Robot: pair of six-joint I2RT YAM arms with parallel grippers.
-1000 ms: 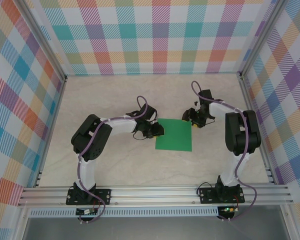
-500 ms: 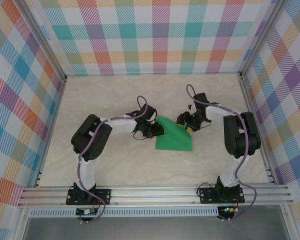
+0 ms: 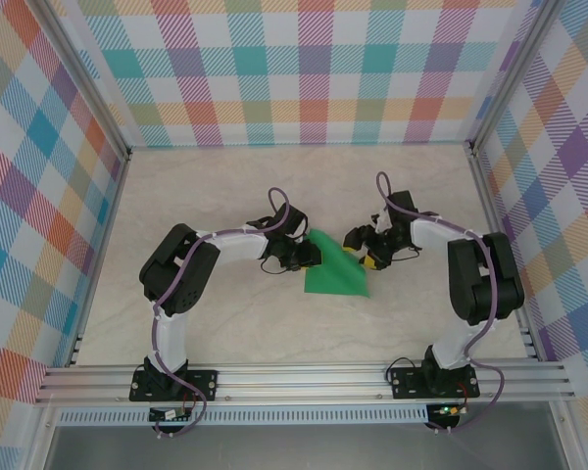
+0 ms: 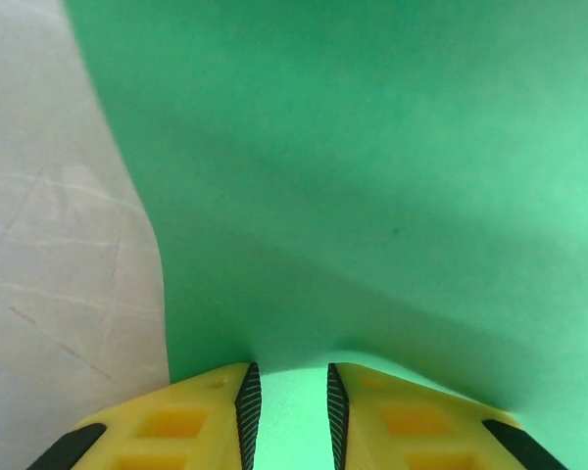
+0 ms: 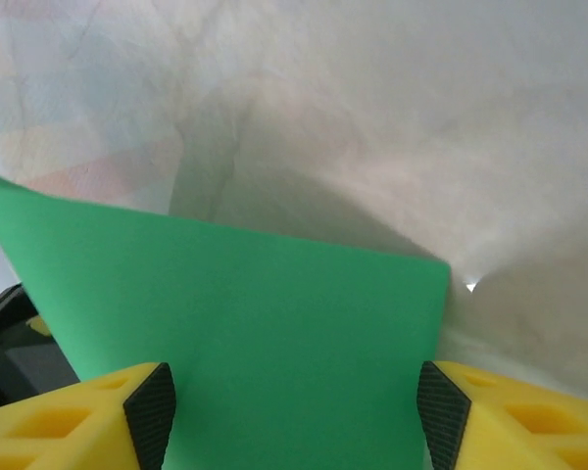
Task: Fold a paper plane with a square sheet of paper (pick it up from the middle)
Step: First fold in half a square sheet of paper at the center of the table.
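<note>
The square sheet of paper [image 3: 333,278] is bright green and lies mid-table, its right part lifted and curled over to the left. My right gripper [image 3: 362,253] sits at that raised edge. In the right wrist view the sheet [image 5: 255,323] stands between its widely spread fingertips [image 5: 292,397], one corner showing against the table. My left gripper [image 3: 312,257] rests at the sheet's left edge. In the left wrist view its fingertips [image 4: 289,392] stand a narrow gap apart, with green paper [image 4: 372,147] showing in the gap and sloping up ahead of them.
The pale marble-patterned tabletop [image 3: 225,196] is enclosed by plaid walls on three sides, with an aluminium rail [image 3: 304,377] along the near edge. Both arm bases are bolted to that rail.
My right gripper has moved left, lifting the sheet's right edge and curling it over the rest. The flat square now looks narrower. The left gripper has stayed put.
</note>
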